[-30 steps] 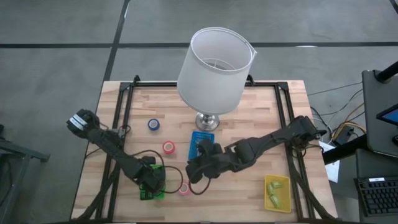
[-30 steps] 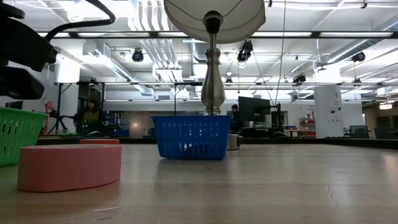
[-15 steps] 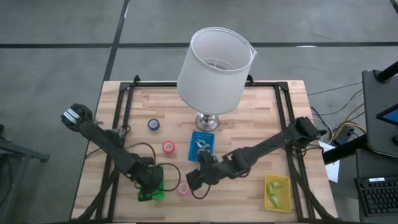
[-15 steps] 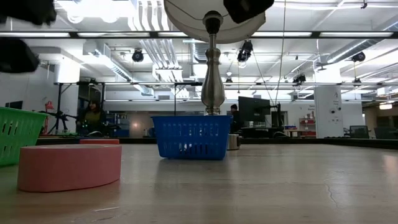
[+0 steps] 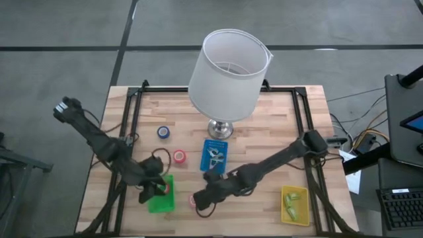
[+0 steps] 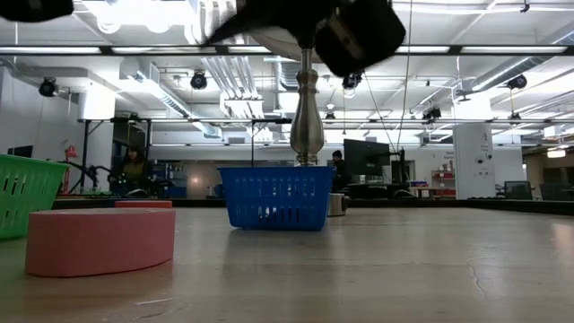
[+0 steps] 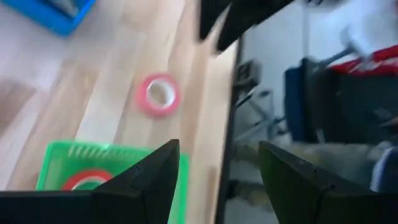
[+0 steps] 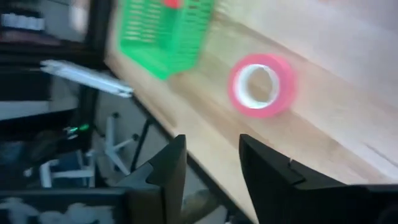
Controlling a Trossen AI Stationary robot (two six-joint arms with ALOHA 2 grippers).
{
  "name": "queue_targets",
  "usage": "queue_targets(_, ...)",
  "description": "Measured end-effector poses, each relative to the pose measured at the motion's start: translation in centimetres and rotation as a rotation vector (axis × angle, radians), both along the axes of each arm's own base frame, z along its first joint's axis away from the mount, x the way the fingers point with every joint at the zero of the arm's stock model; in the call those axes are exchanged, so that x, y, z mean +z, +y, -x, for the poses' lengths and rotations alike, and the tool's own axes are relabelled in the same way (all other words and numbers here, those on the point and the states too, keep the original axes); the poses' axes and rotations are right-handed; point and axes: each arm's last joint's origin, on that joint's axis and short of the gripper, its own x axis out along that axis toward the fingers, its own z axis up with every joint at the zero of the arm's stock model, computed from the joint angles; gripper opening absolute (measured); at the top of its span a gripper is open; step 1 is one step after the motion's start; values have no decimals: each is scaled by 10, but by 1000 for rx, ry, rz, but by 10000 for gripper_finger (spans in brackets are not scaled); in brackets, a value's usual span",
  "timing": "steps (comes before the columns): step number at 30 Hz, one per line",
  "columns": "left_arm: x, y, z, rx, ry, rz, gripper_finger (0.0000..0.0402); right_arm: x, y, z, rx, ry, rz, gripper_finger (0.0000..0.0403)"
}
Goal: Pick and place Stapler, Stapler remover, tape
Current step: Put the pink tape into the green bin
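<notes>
With both arms raised above the table's (image 5: 264, 112) front part, a red tape (image 5: 195, 199) lies on the wood just beside the right gripper (image 5: 202, 198).

Right gripper's fingers (image 8: 158, 180) stand parted, nothing between them, that red roll (image 8: 261, 84) just ahead of them on the bare wood, free. Left gripper (image 5: 149, 192) hovers at the green bin (image 5: 160, 200), fingers (image 7: 140, 183) spread wide and empty; a red roll (image 7: 84, 180) sits inside that bin. Another red roll (image 5: 179, 157) lies farther back, beside the blue bin (image 5: 214, 154). The blue roll (image 5: 164, 132) lies apart, toward the lamp (image 5: 228, 66). A yellow bin (image 5: 295, 204) sits off at the right front, well clear of both grippers.
</notes>
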Motion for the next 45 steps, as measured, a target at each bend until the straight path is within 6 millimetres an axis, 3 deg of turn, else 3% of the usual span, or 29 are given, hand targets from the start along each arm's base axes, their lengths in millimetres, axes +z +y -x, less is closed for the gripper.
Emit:
queue_targets(8,14,4,7,-17,-127,9,220,-32,3,-9,-29,161,-32,160)
queue_targets(14,10,-1,2,-30,-124,-8,220,-38,3,-9,-29,175,-22,143)
queue_targets(23,-14,-17,-38,6,-124,-63,220,-6,34,18,104,107,66,126)
queue_targets(30,-50,-7,-77,111,10,-110,220,20,55,55,84,46,234,123)
queue_targets(35,-75,0,-99,21,113,-81,220,42,48,70,54,-45,323,89)
queue_targets(40,-86,-6,-116,-38,133,-129,220,57,31,95,65,-99,385,20)
queue_targets(45,-101,-15,-133,-104,176,-158,220,67,13,132,52,-258,463,8)
